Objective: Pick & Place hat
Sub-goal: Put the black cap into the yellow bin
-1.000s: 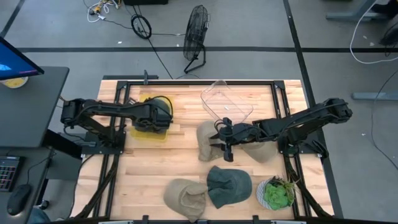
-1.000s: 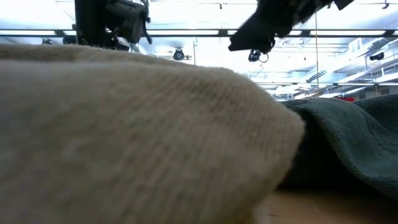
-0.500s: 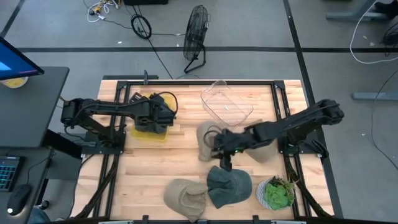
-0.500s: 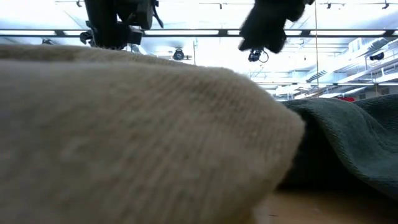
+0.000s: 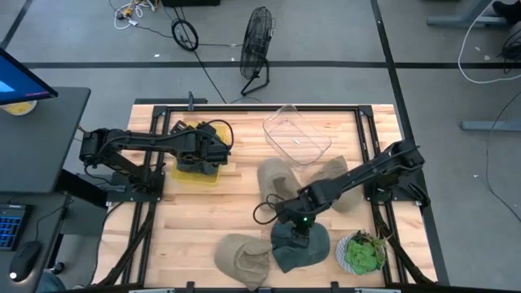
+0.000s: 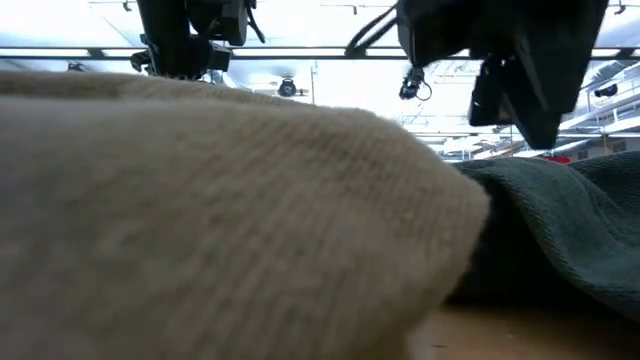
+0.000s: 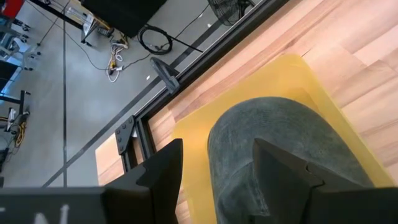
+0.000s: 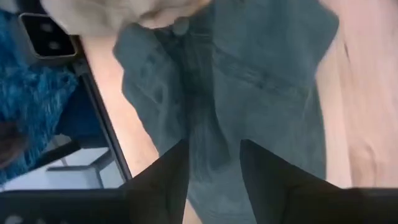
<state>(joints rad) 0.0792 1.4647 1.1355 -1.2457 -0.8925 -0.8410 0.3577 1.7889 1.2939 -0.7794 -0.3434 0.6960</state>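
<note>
From overhead I see my whole table (image 5: 244,212). The low camera sits against a beige hat (image 6: 220,220). My right wrist camera and it share the green hat (image 8: 249,81).

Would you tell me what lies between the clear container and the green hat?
In the high view, two tan hats lie between the clear container and the green hat, under the right arm.

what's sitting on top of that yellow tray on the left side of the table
A dark green hat lies on the yellow tray, with the left gripper open above it. Anything beneath the hat is covered.
</note>
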